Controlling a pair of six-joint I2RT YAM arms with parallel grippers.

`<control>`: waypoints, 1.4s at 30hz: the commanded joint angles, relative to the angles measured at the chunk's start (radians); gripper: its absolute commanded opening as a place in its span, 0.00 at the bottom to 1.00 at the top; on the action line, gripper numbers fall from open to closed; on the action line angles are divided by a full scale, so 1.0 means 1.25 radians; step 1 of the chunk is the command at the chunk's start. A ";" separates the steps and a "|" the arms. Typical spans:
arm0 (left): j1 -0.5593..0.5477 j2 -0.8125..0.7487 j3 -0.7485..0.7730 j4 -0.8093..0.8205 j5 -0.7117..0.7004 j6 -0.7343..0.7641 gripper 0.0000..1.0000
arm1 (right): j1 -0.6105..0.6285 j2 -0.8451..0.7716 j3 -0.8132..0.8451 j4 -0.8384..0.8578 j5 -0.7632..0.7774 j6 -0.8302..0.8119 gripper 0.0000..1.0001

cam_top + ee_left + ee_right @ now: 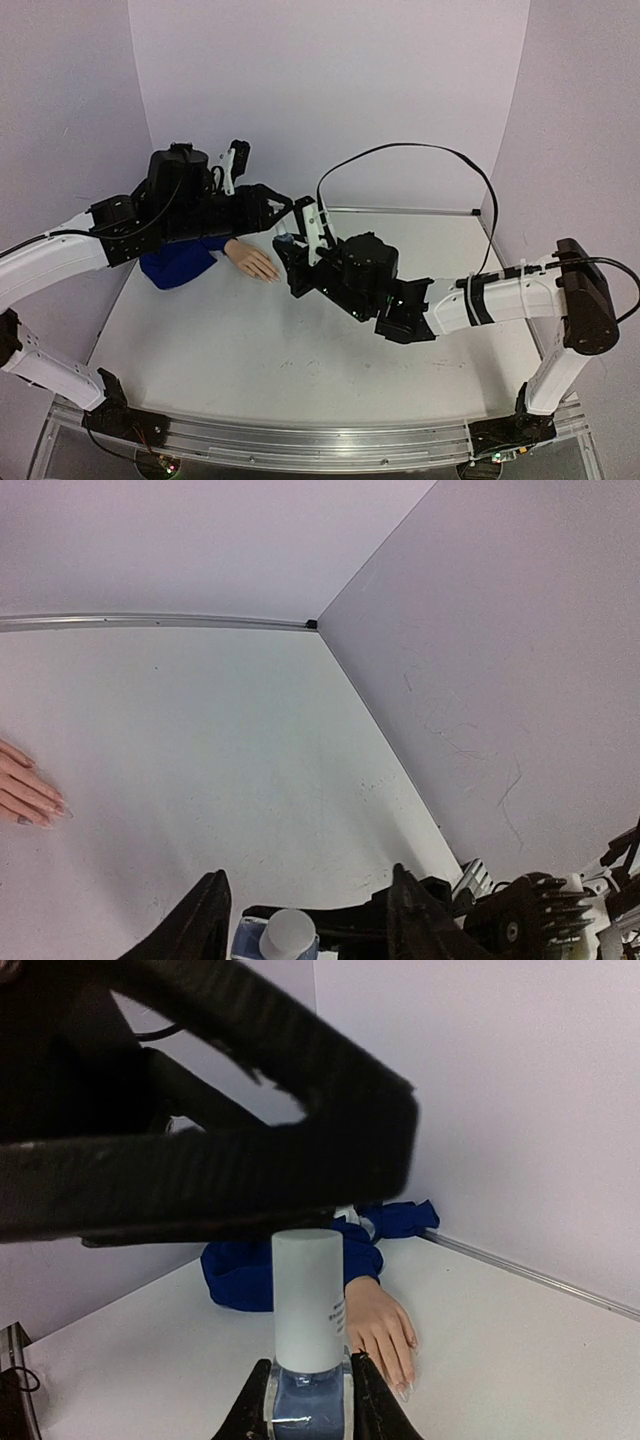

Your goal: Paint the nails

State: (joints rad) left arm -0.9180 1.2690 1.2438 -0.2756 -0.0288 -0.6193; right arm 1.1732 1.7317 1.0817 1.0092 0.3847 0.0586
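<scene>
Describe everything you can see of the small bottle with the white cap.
The bottle is small, with a bluish see-through base and a tall white cylindrical cap bearing small dark print. It stands upright, cap on, its base clamped by the right gripper, close to the mannequin hand. The left gripper hangs over it, jaws apart on either side of the cap, not touching it.

bottle (307, 1332) before mannequin hand (381, 1332), sleeve (240, 1276) behind hand

L gripper (308, 880) jaws apart, straddling bottle (250, 944) w/ white cap (287, 932), no contact. Mannequin hand (25, 792), nails (24, 820) at left edge.
</scene>
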 commanded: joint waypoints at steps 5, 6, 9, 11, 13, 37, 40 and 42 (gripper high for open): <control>-0.004 0.027 0.047 0.049 -0.007 0.025 0.42 | 0.012 -0.011 0.050 0.056 0.015 -0.026 0.00; -0.004 0.028 0.047 0.049 -0.004 0.023 0.40 | 0.011 -0.012 0.050 0.057 0.015 -0.026 0.00; -0.006 0.028 0.042 0.048 0.004 0.021 0.35 | 0.011 -0.013 0.051 0.058 0.017 -0.028 0.00; -0.007 0.029 0.040 0.048 0.010 0.021 0.31 | 0.011 -0.013 0.053 0.058 0.020 -0.029 0.00; -0.008 0.031 0.038 0.048 0.018 0.022 0.26 | 0.012 -0.013 0.054 0.060 0.020 -0.028 0.00; -0.014 0.043 -0.059 0.209 0.722 0.270 0.00 | -0.224 -0.180 -0.042 0.428 -1.114 0.376 0.00; -0.014 0.060 -0.052 0.258 0.825 0.279 0.00 | -0.226 -0.156 -0.005 0.571 -1.219 0.519 0.00; -0.014 0.079 -0.032 0.259 0.871 0.285 0.00 | -0.226 -0.156 -0.002 0.573 -1.222 0.529 0.00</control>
State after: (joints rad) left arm -0.9070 1.3060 1.2095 0.0937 0.7242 -0.3000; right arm 0.8959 1.5642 0.9771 1.2419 -0.8940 0.5014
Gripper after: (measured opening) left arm 0.152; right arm 0.217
